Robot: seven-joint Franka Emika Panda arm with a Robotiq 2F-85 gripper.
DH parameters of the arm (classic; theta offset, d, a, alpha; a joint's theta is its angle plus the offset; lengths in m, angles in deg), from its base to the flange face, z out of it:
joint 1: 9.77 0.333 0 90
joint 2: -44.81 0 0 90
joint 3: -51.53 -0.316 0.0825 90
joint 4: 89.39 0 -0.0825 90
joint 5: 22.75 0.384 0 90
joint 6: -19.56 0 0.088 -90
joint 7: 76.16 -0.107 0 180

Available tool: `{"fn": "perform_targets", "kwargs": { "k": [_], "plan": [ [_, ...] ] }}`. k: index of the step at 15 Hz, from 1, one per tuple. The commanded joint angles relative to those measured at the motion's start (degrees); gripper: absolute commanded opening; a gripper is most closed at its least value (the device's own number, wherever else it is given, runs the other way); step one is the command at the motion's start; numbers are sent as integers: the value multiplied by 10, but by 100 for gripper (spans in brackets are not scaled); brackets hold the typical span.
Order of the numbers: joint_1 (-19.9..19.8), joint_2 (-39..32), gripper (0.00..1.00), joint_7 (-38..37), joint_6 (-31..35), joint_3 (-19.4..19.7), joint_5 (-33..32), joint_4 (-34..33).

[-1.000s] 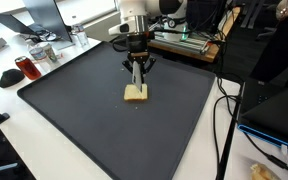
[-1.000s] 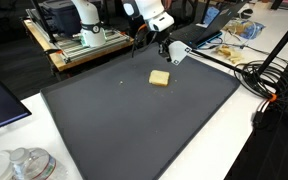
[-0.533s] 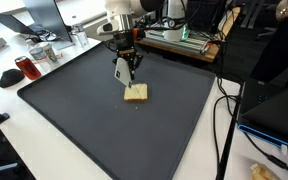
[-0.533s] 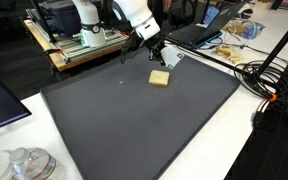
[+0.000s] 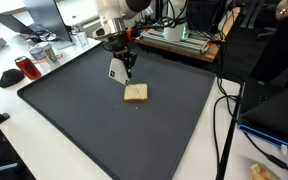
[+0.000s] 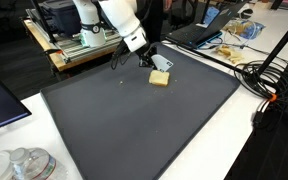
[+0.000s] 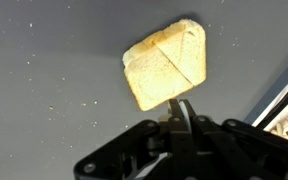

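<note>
Jaws pressed together, pinching thin flat pale grey blade, tilted low over dark grey rubber mat [image 5: 74, 110] on bench [image 5: 9, 140]. 1 pale yellow square spongy block [image 5: 135, 92] flat on mat, just beside jaws, not touching. In wrist view, block [image 7: 166, 65] right ahead of jaws, diagonal crease across top.

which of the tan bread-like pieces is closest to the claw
The piece lying on the dark mat, the bread slice right beside the shut claw. The other tan piece lies off the mat, on the white table, far from the claw.
</note>
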Motion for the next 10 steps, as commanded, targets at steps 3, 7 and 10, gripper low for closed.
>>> {"fn": "perform_targets", "kwargs": {
  "k": [3,7,10],
  "plan": [
    [-1,-10,1,-2,-80,15,-6,-48],
    [45,-6,1,0,-147,54,2,-100],
    [109,-5,1,1,-191,107,4,-145]
  ]
}}
